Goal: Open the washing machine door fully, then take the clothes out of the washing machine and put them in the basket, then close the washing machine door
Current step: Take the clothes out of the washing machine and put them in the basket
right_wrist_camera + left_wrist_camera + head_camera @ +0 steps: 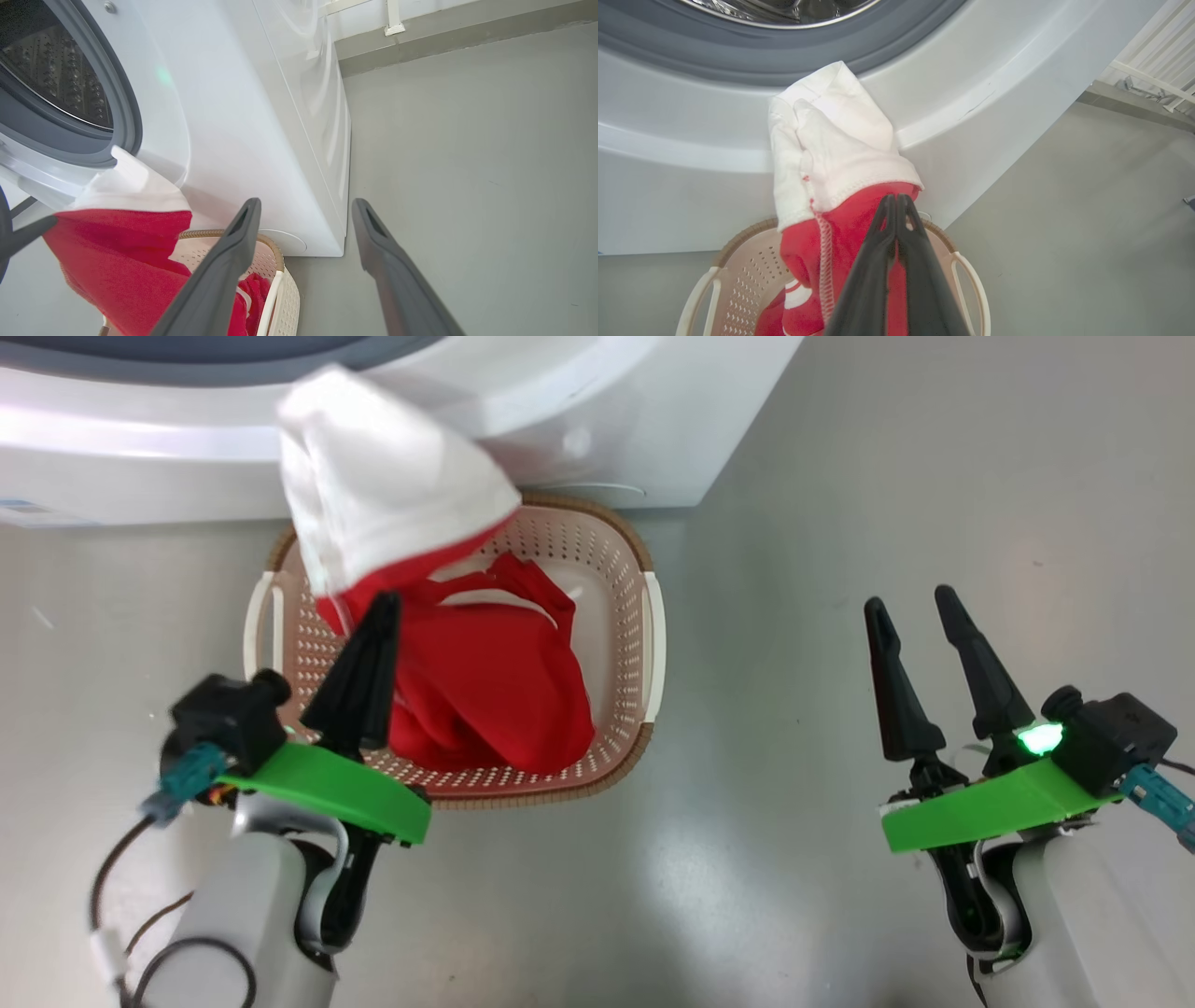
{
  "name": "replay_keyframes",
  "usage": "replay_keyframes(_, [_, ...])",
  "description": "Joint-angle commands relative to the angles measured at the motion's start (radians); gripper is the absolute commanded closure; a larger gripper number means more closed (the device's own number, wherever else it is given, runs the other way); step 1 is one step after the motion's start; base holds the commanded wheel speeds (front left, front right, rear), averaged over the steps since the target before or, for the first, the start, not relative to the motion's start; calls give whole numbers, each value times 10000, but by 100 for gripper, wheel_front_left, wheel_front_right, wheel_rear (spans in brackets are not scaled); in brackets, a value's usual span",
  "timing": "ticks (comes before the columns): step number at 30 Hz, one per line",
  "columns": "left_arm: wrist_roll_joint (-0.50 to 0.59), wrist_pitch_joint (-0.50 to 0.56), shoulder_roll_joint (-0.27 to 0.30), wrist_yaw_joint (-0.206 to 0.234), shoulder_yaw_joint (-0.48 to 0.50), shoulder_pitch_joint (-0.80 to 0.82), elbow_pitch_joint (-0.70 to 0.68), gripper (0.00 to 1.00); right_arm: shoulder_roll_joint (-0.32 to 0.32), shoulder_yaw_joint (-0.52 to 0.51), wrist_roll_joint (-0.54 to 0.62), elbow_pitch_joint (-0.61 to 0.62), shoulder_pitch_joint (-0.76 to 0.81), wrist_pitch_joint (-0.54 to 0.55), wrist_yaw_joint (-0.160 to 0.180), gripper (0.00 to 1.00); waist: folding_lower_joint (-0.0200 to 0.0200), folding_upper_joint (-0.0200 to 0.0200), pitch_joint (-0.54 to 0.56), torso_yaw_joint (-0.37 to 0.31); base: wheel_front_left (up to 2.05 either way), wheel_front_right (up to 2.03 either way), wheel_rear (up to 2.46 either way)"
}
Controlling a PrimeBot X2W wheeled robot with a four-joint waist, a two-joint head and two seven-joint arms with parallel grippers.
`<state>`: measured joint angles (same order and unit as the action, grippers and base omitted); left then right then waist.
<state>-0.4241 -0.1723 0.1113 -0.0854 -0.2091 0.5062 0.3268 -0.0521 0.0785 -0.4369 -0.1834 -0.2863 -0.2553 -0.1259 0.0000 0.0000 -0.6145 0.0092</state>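
My left gripper (383,607) is shut on a red garment with a white end (392,485), held over the cream basket (616,537). In the left wrist view the closed fingertips (895,198) pinch the red fabric (850,224) just under its white part. More red clothes (495,700) lie inside the basket. The white washing machine (607,420) stands right behind the basket, and its steel drum (56,74) is open to view. The door is out of view. My right gripper (910,602) stands open over bare floor to the right, holding nothing.
The basket (280,289) sits on the grey floor against the machine's front. Grey floor (840,476) stretches to the right of the machine. A wall base with white fittings (392,28) runs behind the machine's side.
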Motion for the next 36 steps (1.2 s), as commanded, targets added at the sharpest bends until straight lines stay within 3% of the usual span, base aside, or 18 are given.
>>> replay_keyframes(1, [50, -136, 225, -101, 192, 215, 263, 100, 19, 269, -62, 255, -43, -65, -48, 0, 0, 0, -187, -141, 0, 0, 0])
replay_keyframes(12, [682, -810, 343, -375, -626, 2440, 5437, 100, 19, 404, -273, 377, -392, -65, -48, 0, 0, 0, -1036, -600, 0, 0, 0])
replay_keyframes(16, [822, -872, 380, -417, -865, 3193, 6728, 100, 19, 505, -350, 425, -480, -65, -48, 0, 0, 0, -1298, -791, 0, 0, 0])
replay_keyframes(20, [849, -888, 418, -438, -985, 3812, 7516, 100, 19, 577, -406, 467, -568, -65, -48, 0, 0, 0, -1542, -921, 0, 0, 0])
replay_keyframes(32, [677, -893, 499, -450, -1005, 4311, 7995, 99, 19, 754, -545, 473, -733, -65, -48, 0, 0, 0, -1765, -1158, 0, 0, 0])
replay_keyframes(34, [649, -893, 493, -451, -1023, 4307, 7995, 74, 19, 731, -539, 462, -731, -65, -48, 0, 0, 0, -1729, -1152, 0, 0, 0])
replay_keyframes(36, [624, -894, 502, -451, -1021, 4295, 7953, 60, 19, 708, -525, 451, -717, -65, -48, 0, 0, 0, -1689, -1130, 0, 0, 0])
